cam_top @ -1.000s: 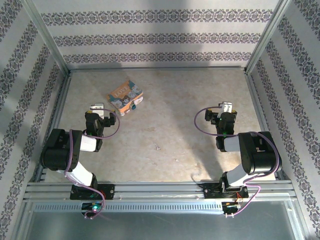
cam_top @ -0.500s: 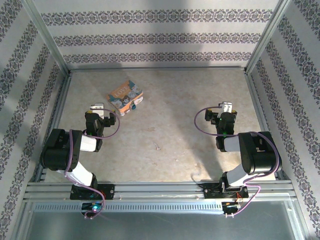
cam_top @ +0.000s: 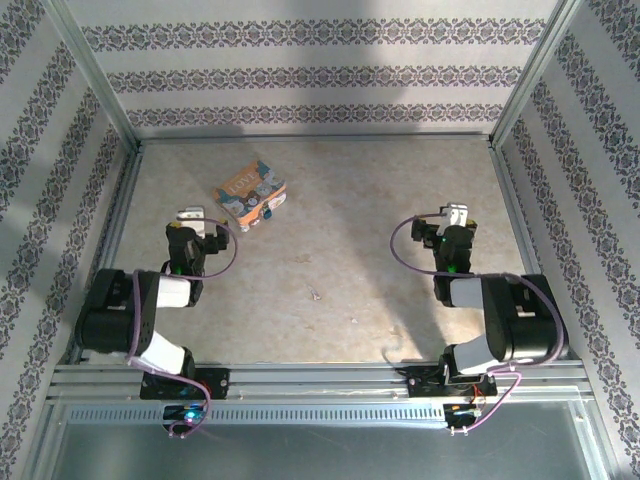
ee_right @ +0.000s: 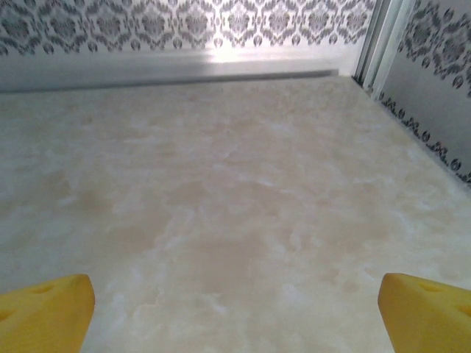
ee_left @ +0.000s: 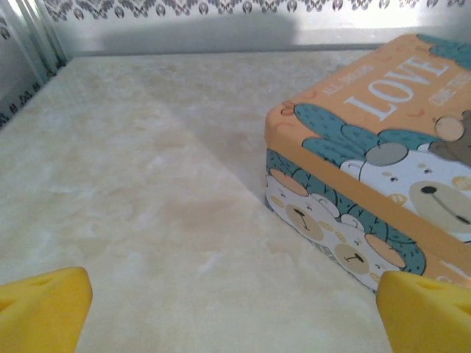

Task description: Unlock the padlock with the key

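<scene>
You have it all still to do: your left fingers [ee_left: 44, 305] and right fingers [ee_right: 423, 305] gape wide and empty, an orange box lies untouched on the desk [cam_top: 350, 250] just ahead of the left ones, and the key is too small to pick out.

The left arm [cam_top: 125, 320] and the right arm [cam_top: 520, 335] now sit about as high as before, with their elbows drawn back behind the jaws. The left gripper [cam_top: 190, 215] moves a little to the left, away from the box ahead.

Soft, even light fills the top view, a dim shadow band crossing the back wall [cam_top: 300, 125] at upper centre. Glare whitens the right wrist view's upper centre; in the left one, the box faintly shades the counter [ee_left: 147, 220] left of it.
</scene>
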